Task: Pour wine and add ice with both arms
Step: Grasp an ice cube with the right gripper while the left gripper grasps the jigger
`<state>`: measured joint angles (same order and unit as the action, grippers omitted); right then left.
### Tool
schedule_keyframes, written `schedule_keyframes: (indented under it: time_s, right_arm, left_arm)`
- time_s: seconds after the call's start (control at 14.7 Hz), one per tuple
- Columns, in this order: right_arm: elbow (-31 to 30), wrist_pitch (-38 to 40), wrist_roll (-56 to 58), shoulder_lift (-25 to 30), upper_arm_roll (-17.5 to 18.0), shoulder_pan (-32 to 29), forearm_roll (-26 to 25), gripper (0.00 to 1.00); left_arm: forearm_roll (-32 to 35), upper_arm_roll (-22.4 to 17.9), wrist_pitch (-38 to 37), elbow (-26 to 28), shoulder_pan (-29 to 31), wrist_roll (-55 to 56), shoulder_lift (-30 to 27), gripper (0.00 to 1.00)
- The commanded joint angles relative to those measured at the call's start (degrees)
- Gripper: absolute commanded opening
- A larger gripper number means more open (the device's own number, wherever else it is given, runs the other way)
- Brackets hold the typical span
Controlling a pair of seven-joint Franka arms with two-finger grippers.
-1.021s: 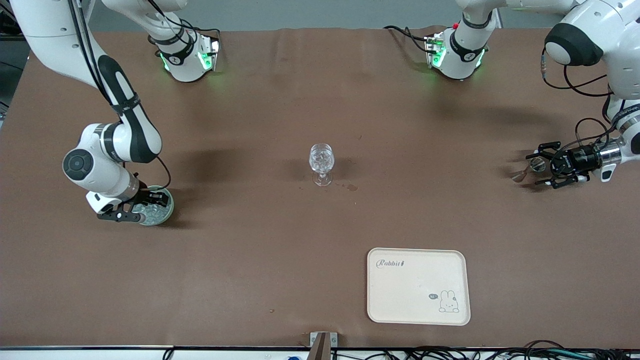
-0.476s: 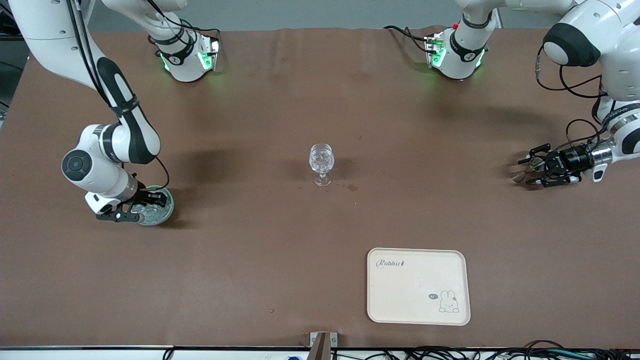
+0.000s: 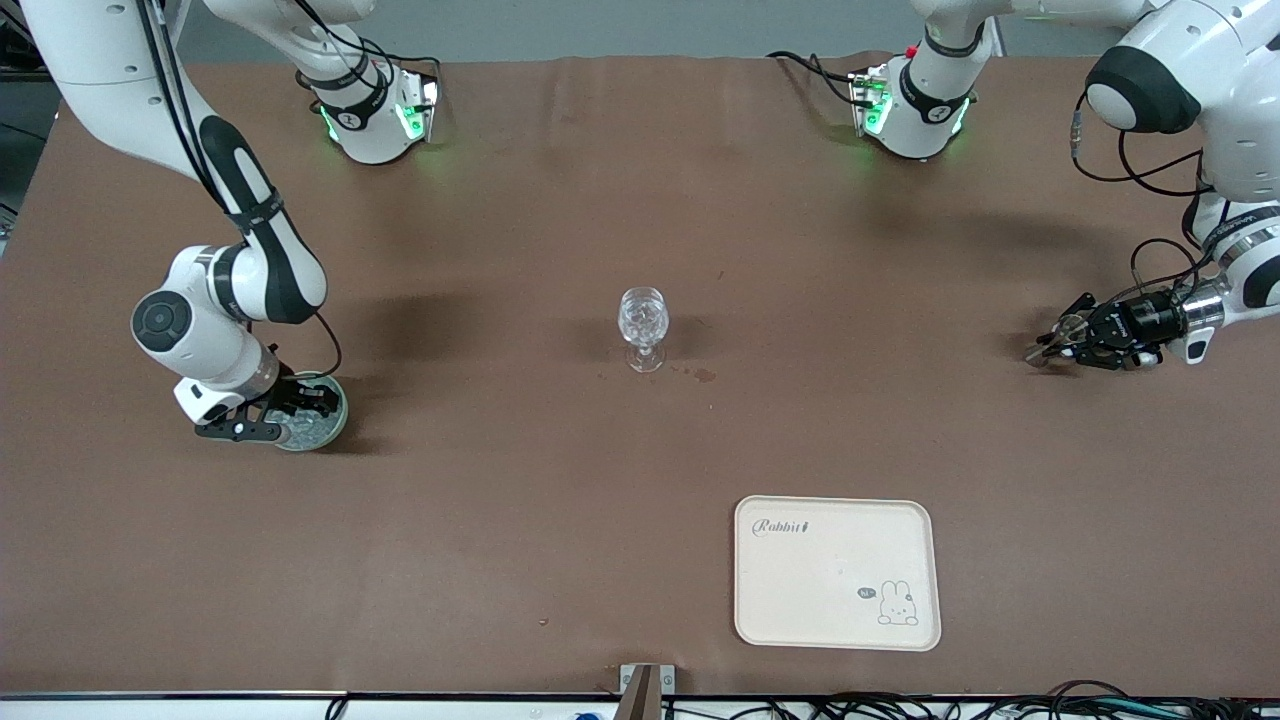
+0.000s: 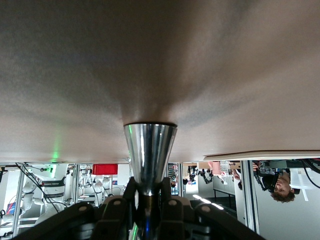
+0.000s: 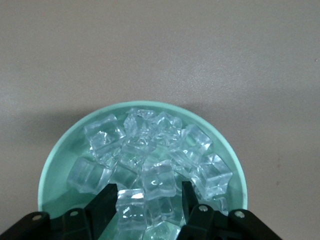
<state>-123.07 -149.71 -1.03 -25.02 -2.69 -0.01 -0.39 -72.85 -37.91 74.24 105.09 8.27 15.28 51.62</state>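
A clear stemmed glass [image 3: 642,328] stands at the table's middle. My right gripper [image 3: 300,408] is down in a pale green bowl [image 3: 335,425] at the right arm's end. In the right wrist view its open fingers [image 5: 106,201] straddle clear ice cubes [image 5: 150,145] piled in the bowl [image 5: 60,165]. My left gripper [image 3: 1068,338] is at the left arm's end, low over the table. It is shut on a shiny metal cone-shaped cup [image 4: 150,150] standing on the table, its mouth at the brown table surface; the cup also shows in the front view [image 3: 1045,346].
A cream tray [image 3: 836,572] with a rabbit drawing lies nearer to the front camera than the glass. A small dark stain [image 3: 704,375] is beside the glass's foot. The two arm bases stand along the table's edge farthest from the front camera.
My left gripper has closed on the metal cup. My right gripper has stayed in the bowl, the arm shifting only slightly.
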Motion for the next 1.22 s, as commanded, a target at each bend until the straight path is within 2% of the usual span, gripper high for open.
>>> schedule_keyframes:
  time_s: [0.0, 0.14, 0.27, 0.34, 0.54, 0.82, 0.95, 1.16]
  right_arm:
    - [-0.1, 3.3, -0.2, 0.2, 0.3, -0.2, 0.0, 0.48]
    - [0.8, 4.6, 0.0, 0.2, 0.3, -0.3, 0.0, 0.35]
    - [2.0, 6.4, 0.2, 0.2, 0.3, -0.3, 0.0, 0.27]
    - [2.7, 7.6, 0.3, 0.2, 0.3, -0.4, 0.0, 0.23]
    - [3.1, 8.5, 0.3, 0.2, 0.3, -0.4, 0.0, 0.07]
    - [4.2, 9.5, 0.2, 0.6, 0.3, -0.2, 0.5, 0.04]
    - [7.7, 16.4, -0.1, 0.5, 0.3, -0.2, 0.6, 0.04]
    - [8.3, 17.3, -0.1, 0.4, 0.3, -0.3, 0.7, 0.03]
  left_arm:
    - [-1.2, -0.5, -0.5, 0.8, 0.0, -0.1, -0.3, 0.14]
    - [-1.8, -0.5, -0.5, 1.2, 0.0, -0.2, -0.3, 0.14]
    - [-2.0, -0.5, -0.6, 1.4, 0.0, 0.3, -0.4, 0.02]
    - [-2.0, -0.5, -0.9, 1.5, 0.2, 1.0, -0.5, 0.00]
    - [-2.2, -0.7, -3.0, 1.3, 0.3, 1.9, -1.6, 0.01]
    - [-2.2, -0.1, -3.5, 1.0, -1.0, 6.1, -5.5, 0.01]
    - [-2.2, 1.8, -3.4, 0.7, -0.9, 9.7, -8.1, 0.01]
    - [-2.1, 4.2, -3.4, 0.8, -1.0, 10.9, -11.6, 0.01]
